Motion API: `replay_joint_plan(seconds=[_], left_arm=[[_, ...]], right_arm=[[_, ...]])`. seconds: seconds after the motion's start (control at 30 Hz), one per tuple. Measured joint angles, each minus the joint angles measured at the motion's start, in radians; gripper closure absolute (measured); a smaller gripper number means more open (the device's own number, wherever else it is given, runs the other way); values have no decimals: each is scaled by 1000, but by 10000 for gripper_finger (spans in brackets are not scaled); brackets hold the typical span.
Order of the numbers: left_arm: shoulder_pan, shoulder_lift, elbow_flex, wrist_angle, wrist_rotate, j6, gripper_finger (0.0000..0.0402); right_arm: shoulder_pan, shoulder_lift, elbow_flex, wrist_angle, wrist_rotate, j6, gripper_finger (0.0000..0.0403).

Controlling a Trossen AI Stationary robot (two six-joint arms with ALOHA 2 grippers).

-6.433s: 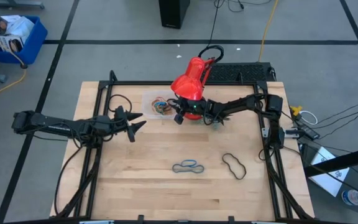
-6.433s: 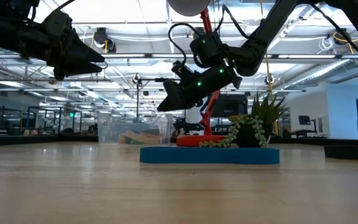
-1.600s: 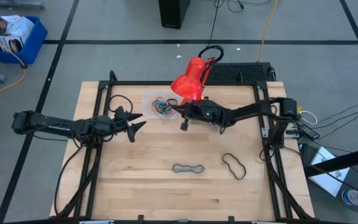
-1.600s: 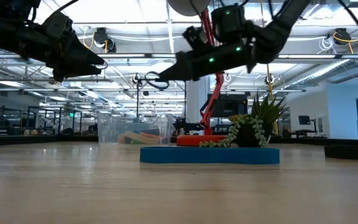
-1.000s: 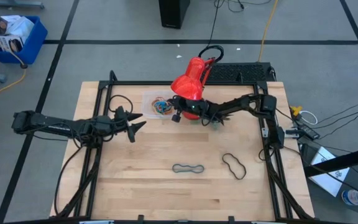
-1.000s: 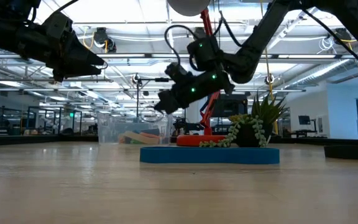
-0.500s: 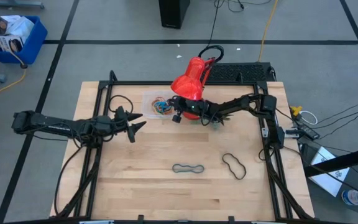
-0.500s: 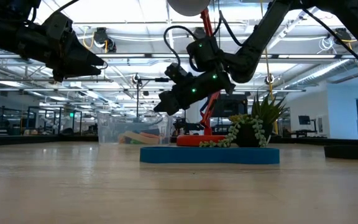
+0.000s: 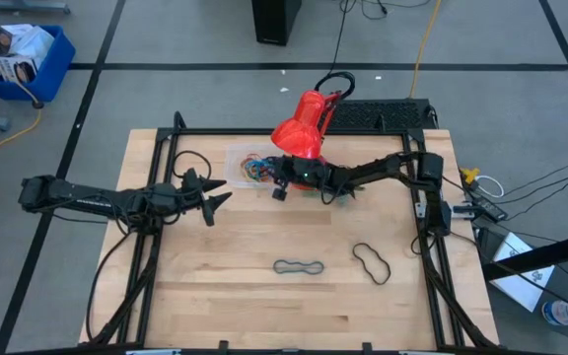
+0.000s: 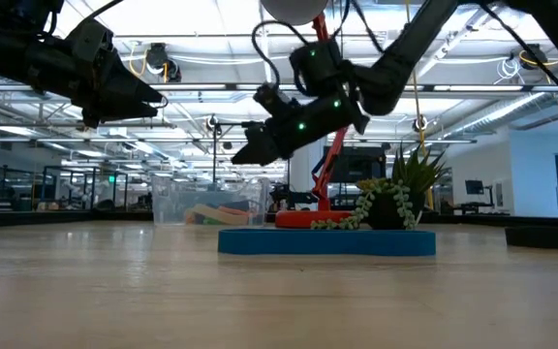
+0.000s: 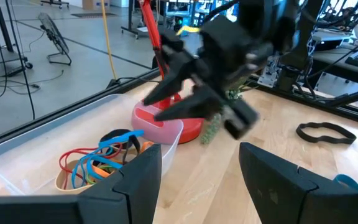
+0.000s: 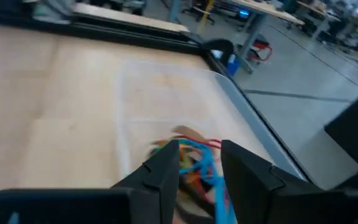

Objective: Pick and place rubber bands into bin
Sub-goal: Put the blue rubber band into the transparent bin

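The clear bin [image 9: 235, 156] stands at the table's far middle, left of the red lamp. It holds several rubber bands [image 11: 98, 165] in orange, red, blue and black, which also show in the right wrist view [image 12: 194, 155]. A blue-grey band [image 9: 298, 266] and a black band [image 9: 371, 261] lie flat on the table nearer the front. My right gripper [image 9: 276, 183] is open and empty, in the air by the bin's right end; the low view [image 10: 238, 155] shows it above the bin. My left gripper [image 9: 215, 197] is open and empty, in the air left of the bin.
A red desk lamp [image 9: 299, 133] overhangs my right arm beside the bin. A small plant stands near the lamp's base. A black frame [image 9: 166, 148] runs round the table. Bare wood lies round the two loose bands.
My right gripper has risen a little over the bin's right end and tipped nearer to level, edging toward the table's left.
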Motion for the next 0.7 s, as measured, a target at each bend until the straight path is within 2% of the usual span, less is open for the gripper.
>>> replay_joint_plan(seconds=[0.13, 0.33, 0.47, 0.6, 0.7], left_arm=[[0, 0, 0, 0, 0, 0, 178], [0, 0, 0, 0, 0, 0, 179], [0, 0, 0, 0, 0, 0, 179], [0, 0, 0, 1, 0, -1, 179], [0, 0, 0, 1, 1, -6, 179]], right_arm=[[58, -68, 0, -148, 0, -54, 288], [159, -198, 0, -488, -8, -74, 292], [216, -287, -2, -664, -70, -63, 291], [268, -381, -68, -695, -161, -38, 292], [308, -455, -145, -679, -184, -22, 293]])
